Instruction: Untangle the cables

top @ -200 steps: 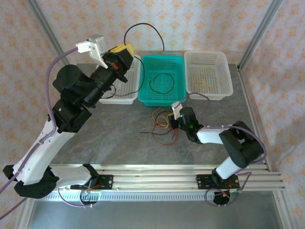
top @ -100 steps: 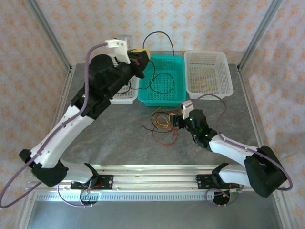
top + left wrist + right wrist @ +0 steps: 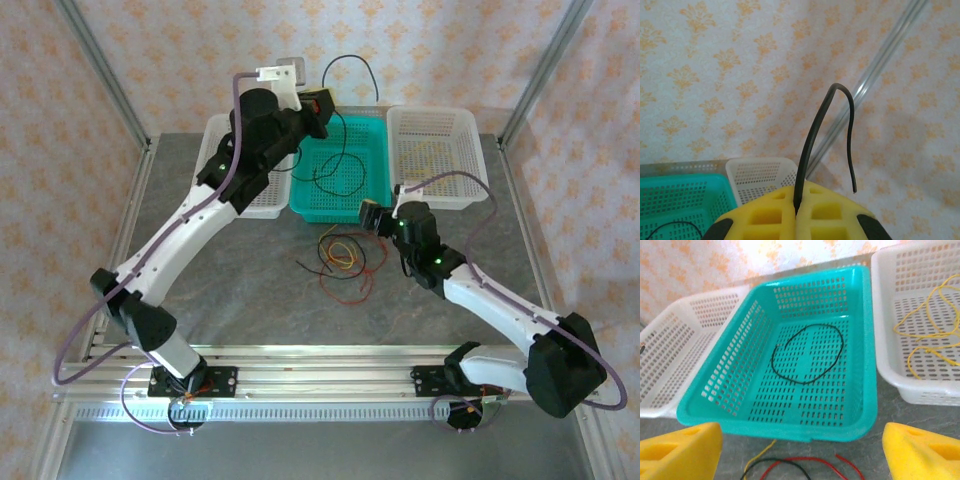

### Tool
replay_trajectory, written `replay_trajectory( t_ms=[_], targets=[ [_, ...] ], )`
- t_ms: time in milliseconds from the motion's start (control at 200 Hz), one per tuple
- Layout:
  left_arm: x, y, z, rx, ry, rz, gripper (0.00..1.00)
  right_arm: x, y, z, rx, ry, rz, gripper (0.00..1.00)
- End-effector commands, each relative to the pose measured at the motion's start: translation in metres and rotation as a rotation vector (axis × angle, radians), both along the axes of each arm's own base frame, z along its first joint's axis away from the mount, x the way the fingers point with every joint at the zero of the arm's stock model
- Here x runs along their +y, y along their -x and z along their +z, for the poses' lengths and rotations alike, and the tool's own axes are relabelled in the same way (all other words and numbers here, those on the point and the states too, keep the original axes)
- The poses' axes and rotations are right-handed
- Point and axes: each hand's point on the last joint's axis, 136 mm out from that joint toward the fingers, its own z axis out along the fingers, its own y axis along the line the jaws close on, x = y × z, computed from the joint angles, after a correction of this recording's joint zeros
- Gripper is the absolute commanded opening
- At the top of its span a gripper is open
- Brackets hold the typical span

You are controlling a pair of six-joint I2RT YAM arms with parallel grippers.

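The tangled cables (image 3: 340, 262), red, yellow and black strands looped over one another, lie on the grey table (image 3: 220, 285) just in front of the teal basket (image 3: 381, 170). A few of their strands also show at the bottom of the right wrist view. 1 black cable (image 3: 812, 135) is apart from the bundle. It is pinched between the pressed-together yellow fingers of the left gripper (image 3: 322, 103), which is raised near the back edge of the teal basket. From the fingers it arcs upward, then droops to a free end. Another black cable (image 3: 812, 326) lies as a loop on the floor of the teal basket, and yellow cables (image 3: 927, 334) lie in the white basket (image 3: 478, 150) to its right. A 2nd white basket (image 3: 250, 208) stands on the teal one's left. The right gripper (image 3: 372, 215) sits just beside the bundle's far right side, raised above the table, its 2 fingers spread wide apart.
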Motion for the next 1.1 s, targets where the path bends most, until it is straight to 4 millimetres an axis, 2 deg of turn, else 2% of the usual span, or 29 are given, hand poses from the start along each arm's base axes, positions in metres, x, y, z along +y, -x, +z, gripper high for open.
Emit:
replay_trajectory(
  t_ms=[0, 135, 155, 220, 370, 431, 441, 461, 651, 751, 776, 931, 1096],
  targets=[
    [-0.002, -0.009, 0.031, -0.061, 0.123, 0.007, 0.0, -0.01, -0.005, 0.009, 0.001, 0.01, -0.072, 0.82],
    [-0.015, -0.03, 0.021, -0.03, 0.161, 0.0, 0.0, -0.01, -0.009, 0.028, -0.022, -0.025, -0.082, 0.81],
    [-0.017, -0.033, 0.019, -0.025, 0.167, 0.0, 0.0, -0.009, -0.012, 0.022, -0.006, -0.018, -0.086, 0.8],
    [-0.023, -0.042, 0.011, -0.008, 0.189, 0.001, 0.0, -0.009, -0.014, 0.026, -0.005, -0.031, -0.096, 0.8],
    [-0.034, -0.066, -0.021, 0.074, 0.223, 0.02, 0.0, -0.015, -0.015, 0.035, -0.011, -0.05, -0.12, 0.79],
    [-0.039, -0.069, -0.029, 0.098, 0.237, 0.014, 0.0, -0.017, -0.014, 0.036, -0.015, -0.052, -0.126, 0.79],
    [-0.043, -0.076, -0.044, 0.12, 0.226, 0.017, 0.0, -0.017, -0.014, 0.036, -0.014, -0.051, -0.127, 0.79],
    [-0.045, -0.08, -0.053, 0.137, 0.223, 0.019, 0.0, -0.017, -0.014, 0.035, -0.011, -0.051, -0.129, 0.79],
    [-0.051, -0.095, -0.13, 0.274, 0.206, 0.056, 0.0, -0.025, -0.012, 0.024, 0.021, -0.026, -0.16, 0.78],
    [-0.049, -0.099, -0.164, 0.325, 0.195, 0.082, 0.0, -0.029, -0.01, 0.016, 0.042, -0.018, -0.172, 0.78],
    [-0.049, -0.1, -0.17, 0.335, 0.191, 0.087, 0.0, -0.031, -0.007, 0.023, 0.024, -0.033, -0.174, 0.78],
    [-0.042, -0.11, -0.206, 0.388, 0.162, 0.129, 0.0, -0.032, -0.005, 0.018, 0.039, -0.031, -0.178, 0.78],
    [-0.024, -0.127, -0.238, 0.429, 0.124, 0.186, 0.0, -0.033, -0.003, 0.015, 0.051, -0.031, -0.177, 0.78]
  ],
)
